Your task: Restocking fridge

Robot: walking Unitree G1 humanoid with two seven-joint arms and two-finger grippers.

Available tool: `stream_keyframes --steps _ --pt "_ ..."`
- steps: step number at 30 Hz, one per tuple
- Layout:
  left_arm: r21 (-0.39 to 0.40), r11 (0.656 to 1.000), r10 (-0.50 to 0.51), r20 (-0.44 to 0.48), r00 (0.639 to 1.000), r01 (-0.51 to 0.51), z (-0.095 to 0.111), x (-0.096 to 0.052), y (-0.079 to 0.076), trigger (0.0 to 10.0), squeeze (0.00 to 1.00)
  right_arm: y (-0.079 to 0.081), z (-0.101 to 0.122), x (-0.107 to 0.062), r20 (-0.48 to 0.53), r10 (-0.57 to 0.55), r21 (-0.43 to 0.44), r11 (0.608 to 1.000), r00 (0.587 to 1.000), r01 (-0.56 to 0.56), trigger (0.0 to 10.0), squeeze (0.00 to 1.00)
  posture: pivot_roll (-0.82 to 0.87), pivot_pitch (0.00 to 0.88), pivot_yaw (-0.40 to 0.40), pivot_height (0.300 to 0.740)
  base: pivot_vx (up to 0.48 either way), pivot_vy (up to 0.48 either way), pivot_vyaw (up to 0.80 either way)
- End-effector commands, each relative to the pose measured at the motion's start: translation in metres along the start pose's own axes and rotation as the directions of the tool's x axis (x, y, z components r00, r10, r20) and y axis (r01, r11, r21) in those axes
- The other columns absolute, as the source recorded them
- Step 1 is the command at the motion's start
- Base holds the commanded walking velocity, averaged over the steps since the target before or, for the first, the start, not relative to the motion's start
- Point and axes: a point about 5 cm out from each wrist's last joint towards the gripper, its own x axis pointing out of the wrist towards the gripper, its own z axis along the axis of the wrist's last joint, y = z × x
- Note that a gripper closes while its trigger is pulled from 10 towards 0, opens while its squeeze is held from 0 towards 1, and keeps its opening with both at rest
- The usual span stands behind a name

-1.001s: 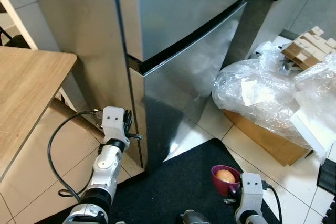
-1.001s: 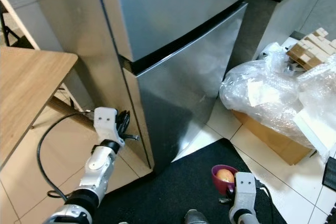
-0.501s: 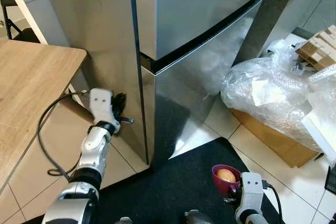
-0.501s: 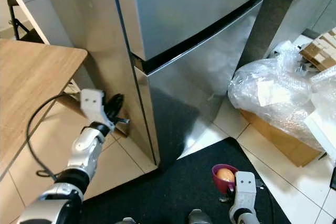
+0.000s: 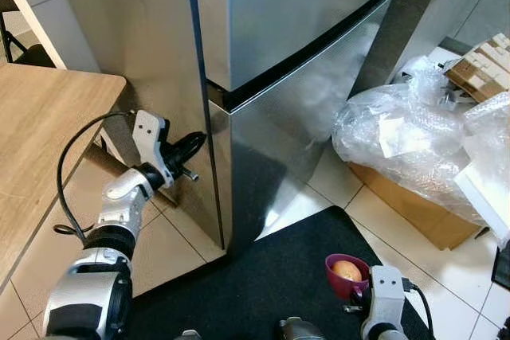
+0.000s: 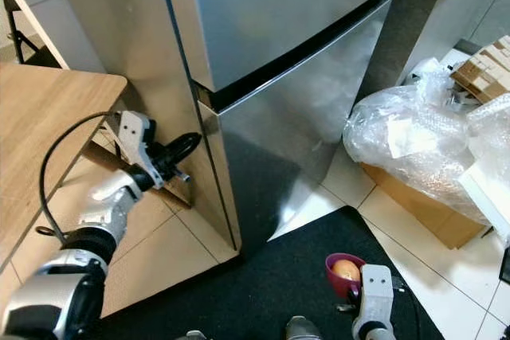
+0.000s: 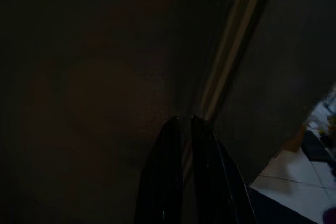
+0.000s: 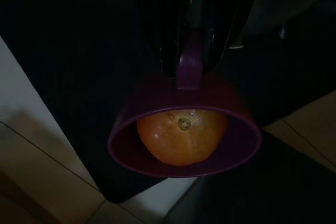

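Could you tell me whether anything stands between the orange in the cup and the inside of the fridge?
Yes: both fridge doors are shut. The right tool holds the purple cup with the orange low over the black mat; the left tool is at the doors' edge.

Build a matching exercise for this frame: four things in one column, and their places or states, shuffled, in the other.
Things:
1. left gripper
2. purple cup
3. orange
4. plastic wrap

Places or states:
A. heaped over a cardboard box
B. inside the cup
C. at the fridge's door edge
D. held by its handle in the right gripper

Pairs: 1-C, 2-D, 3-B, 4-A
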Motion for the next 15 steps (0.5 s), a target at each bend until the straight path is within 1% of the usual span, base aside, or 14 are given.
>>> stream_keyframes --steps 1,4,7,10,12,14,15 --pt "-0.003 1.000 -0.003 -0.023 1.000 0.003 0.002 -0.009 0.009 10.0 0.00 -0.006 -0.003 -0.004 -0.001 -0.017 0.005 1.000 1.000 0.017 10.0 0.00 -0.17 0.196 0.020 0.740 0.000 0.000 0.00" --pt "-0.003 1.000 -0.009 -0.024 1.000 0.009 0.002 -0.010 0.009 10.0 0.00 -0.006 -0.004 -0.004 -0.001 -0.017 0.005 1.000 1.000 0.017 10.0 0.00 -0.17 0.197 0.019 0.740 0.000 0.000 0.00" --pt "-0.001 1.000 -0.014 -0.031 0.999 0.014 0.001 -0.006 0.007 10.0 0.00 -0.005 -0.002 -0.003 0.002 -0.014 0.002 1.000 1.000 0.014 10.0 0.00 -0.17 0.198 0.018 0.740 0.000 0.000 0.00" --pt "0.021 1.000 -0.011 -0.030 0.999 0.011 0.001 -0.003 0.006 10.0 0.00 -0.005 -0.002 -0.003 0.003 -0.014 0.001 1.000 1.000 0.014 10.0 0.00 -0.17 0.199 0.018 0.740 0.000 0.000 0.00" --pt "0.056 0.998 0.024 -0.018 1.000 -0.023 0.003 0.000 0.006 10.0 0.00 -0.006 -0.002 -0.003 0.004 -0.016 0.000 1.000 1.000 0.016 10.0 0.00 -0.18 0.201 0.017 0.740 0.000 0.000 0.00" --pt "0.071 0.997 0.038 -0.013 0.999 -0.037 0.004 0.001 0.006 10.0 0.00 -0.007 -0.002 -0.003 0.004 -0.017 -0.001 1.000 1.000 0.017 10.0 0.00 -0.18 0.201 0.017 0.740 0.000 0.000 0.00" --pt "0.089 0.994 0.070 -0.002 0.998 -0.070 0.006 0.001 0.008 10.0 0.00 -0.007 -0.002 -0.003 0.004 -0.018 -0.002 1.000 1.000 0.018 10.0 0.00 -0.18 0.202 0.018 0.740 0.000 0.000 0.00"
